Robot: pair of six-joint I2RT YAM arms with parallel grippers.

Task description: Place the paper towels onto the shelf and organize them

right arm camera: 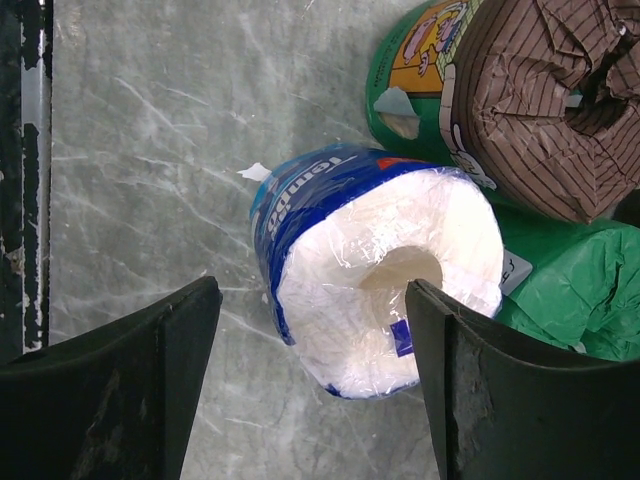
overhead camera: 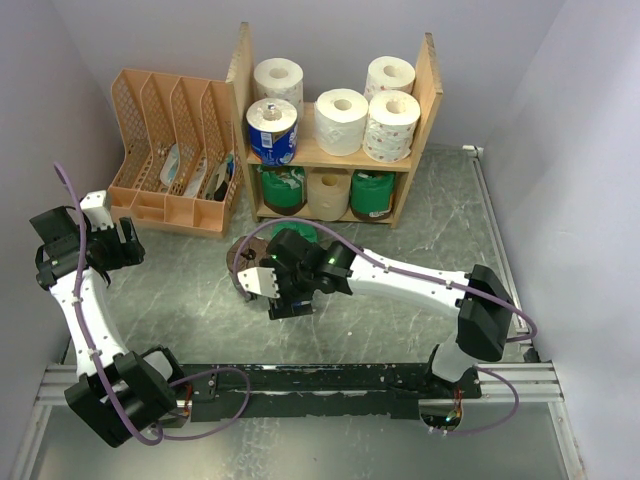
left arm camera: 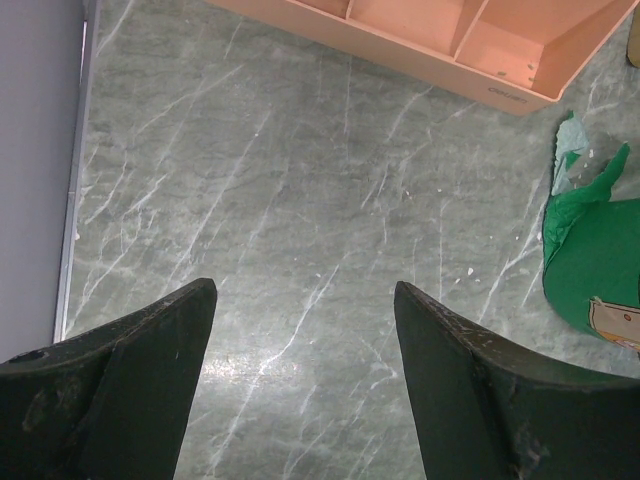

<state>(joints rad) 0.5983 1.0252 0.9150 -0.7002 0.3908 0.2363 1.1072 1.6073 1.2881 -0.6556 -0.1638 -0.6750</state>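
Shelf [overhead camera: 430, 90] at back of tabletop [overhead camera: 180, 290] mostly stocked: five paper towels [overhead camera: 341, 118] on top tier, three below. Left to shelve: loose cluster mid-tabletop, with green roll [right arm camera: 580, 290], brown-wrapped roll [right arm camera: 540, 110] and blue-wrapped roll [right arm camera: 370, 280]. Over the blue one, right end effector [right arm camera: 310, 290], jaws open either side, no grip yet. Left end effector [left arm camera: 302, 290] open over tabletop, holding nothing.

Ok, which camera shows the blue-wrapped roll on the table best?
Right wrist view: the blue-wrapped roll stands on end mid-frame, centre hole plain. In the top view the right arm covers it; the left wrist view misses it.
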